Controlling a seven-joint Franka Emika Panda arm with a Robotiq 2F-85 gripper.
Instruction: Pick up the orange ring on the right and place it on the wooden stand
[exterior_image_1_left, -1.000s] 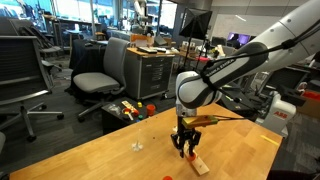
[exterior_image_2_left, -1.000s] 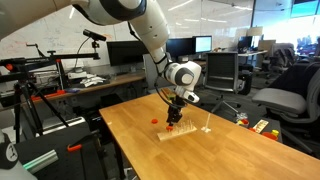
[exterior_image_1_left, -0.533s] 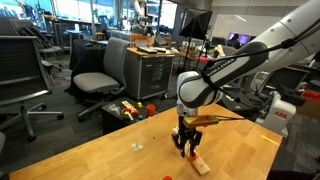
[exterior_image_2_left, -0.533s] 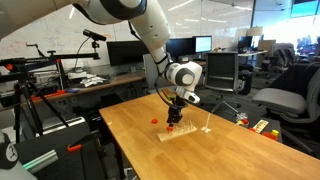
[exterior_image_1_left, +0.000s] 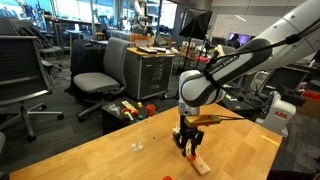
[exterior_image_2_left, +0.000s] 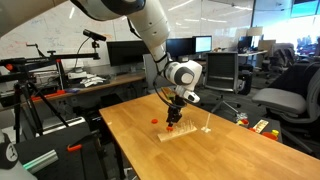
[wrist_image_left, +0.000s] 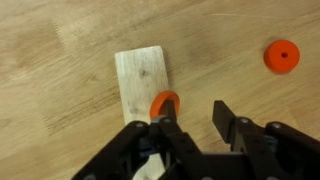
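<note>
Gripper (wrist_image_left: 198, 112) empty w/ jaws half open, orange ring at near end of wooden stand (wrist_image_left: 140, 72), stand's long axis running straight ahead across desk (wrist_image_left: 60, 40), placement prob. fwd.

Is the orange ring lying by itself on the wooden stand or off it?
Off: the lone ring lies flat on bare table, apart from the wooden stand.

Orange ring (wrist_image_left: 164, 102) at wooden stand (wrist_image_left: 140, 78)
</note>
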